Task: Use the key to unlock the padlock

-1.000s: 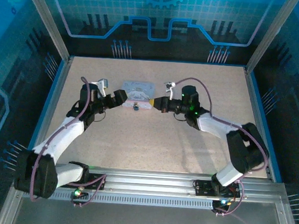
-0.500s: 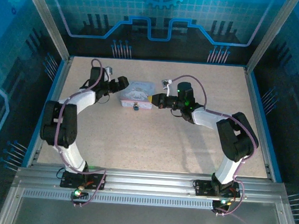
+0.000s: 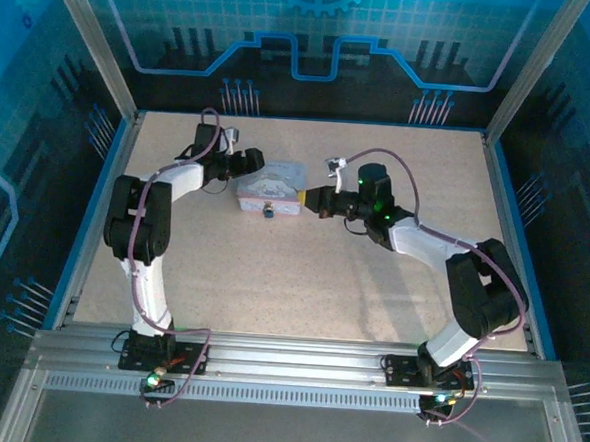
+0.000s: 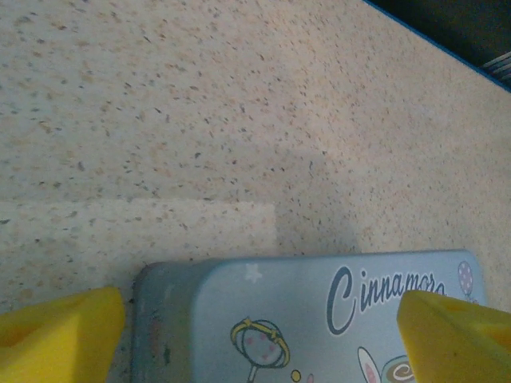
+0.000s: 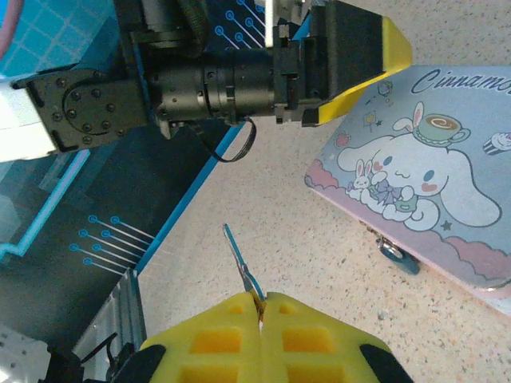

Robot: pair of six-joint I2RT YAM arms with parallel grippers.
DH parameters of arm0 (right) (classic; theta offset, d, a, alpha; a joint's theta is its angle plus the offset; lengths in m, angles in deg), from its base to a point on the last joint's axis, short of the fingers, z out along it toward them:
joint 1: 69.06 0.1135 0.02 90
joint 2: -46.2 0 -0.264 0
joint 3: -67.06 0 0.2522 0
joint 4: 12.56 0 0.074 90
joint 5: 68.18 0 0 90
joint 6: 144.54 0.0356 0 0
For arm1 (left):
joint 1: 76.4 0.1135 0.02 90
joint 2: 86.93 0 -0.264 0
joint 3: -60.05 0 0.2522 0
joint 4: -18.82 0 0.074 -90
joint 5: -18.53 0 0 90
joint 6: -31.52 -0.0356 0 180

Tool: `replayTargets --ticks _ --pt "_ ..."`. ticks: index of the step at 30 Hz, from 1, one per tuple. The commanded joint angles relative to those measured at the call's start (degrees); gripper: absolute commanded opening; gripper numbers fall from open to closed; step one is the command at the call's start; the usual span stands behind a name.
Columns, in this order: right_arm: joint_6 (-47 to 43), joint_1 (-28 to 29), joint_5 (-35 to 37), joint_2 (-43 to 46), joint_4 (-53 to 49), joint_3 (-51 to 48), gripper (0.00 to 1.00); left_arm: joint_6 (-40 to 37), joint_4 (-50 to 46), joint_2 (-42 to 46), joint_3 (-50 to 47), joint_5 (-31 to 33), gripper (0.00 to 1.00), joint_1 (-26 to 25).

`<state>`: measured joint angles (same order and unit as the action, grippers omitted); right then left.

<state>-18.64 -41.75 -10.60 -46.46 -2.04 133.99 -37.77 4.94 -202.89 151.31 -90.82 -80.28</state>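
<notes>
1. Starting from the top view, we see the box (image 3: 272,185) lying on the tabletop (image 3: 301,282), with the padlock (image 3: 269,211) a dark speck at its 6 o'clock edge. The left claw (image 3: 246,168) is at the box's 9 o'clock end and the right claw (image 3: 304,199) at its 3 o'clock side. At this size we cannot tell either claw's state.
2. Moving to the left wrist view, we find the left claw (image 4: 259,339) released. Its yellow fingertips (image 4: 60,335) stand wide apart at 7 and 5 o'clock, straddling the end of the box (image 4: 319,295). Whether either one touches the box we cannot tell.
3. Moving to the right wrist view, we see the right claw (image 5: 260,319) clenched on the key (image 5: 239,263), whose blade points toward 11 o'clock over the tabletop (image 5: 263,199). The padlock (image 5: 393,254) hangs at the box's pink rim, at 3 o'clock from the key and apart from it. The left claw (image 5: 375,60) is at 12 o'clock, by the box's far corner.
4. We judge the step to be bracing the box while the key is brought in. The next move calls for the left claw to steady the box, then for the blade to swing toward 3 o'clock and line up with the keyhole, which we cannot make out.
5. The right wrist view gives us the key and the grip on it. The left wrist view gives the straddle, and the top view the layout.
</notes>
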Motion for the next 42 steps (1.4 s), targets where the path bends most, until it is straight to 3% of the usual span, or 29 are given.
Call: replayTargets --ticks 1,8,18,28,34,38,42 --pt "-1.7 -0.7 0.9 2.3 -2.3 -1.4 0.0 -2.1 -3.0 -2.3 1.7 -2.5 0.79 -0.5" --pt "-2.4 -0.7 1.5 5.2 -4.3 -4.1 0.0 -5.9 -6.3 -3.2 2.3 -2.2 0.67 -2.5" --pt "-2.4 -1.5 2.6 10.1 -5.3 -9.4 0.0 -7.2 -4.1 -1.7 -2.4 -3.4 0.66 -7.3" --pt "-0.9 -2.5 2.7 9.7 -2.6 -13.5 0.0 -7.4 -1.3 0.8 -5.2 -3.5 0.66 -12.8" --pt "0.0 -2.5 2.5 6.6 -0.6 -13.0 0.0 -8.5 -1.3 5.1 -4.5 -3.3 0.75 -13.2" --pt "0.3 -2.6 2.2 3.8 0.5 -11.6 0.0 -9.8 -1.9 12.1 -6.2 0.0 0.85 -12.4" --pt "0.1 -2.6 2.0 0.3 0.9 -8.9 0.0 -9.4 0.4 20.6 -12.4 3.2 0.88 -10.7"
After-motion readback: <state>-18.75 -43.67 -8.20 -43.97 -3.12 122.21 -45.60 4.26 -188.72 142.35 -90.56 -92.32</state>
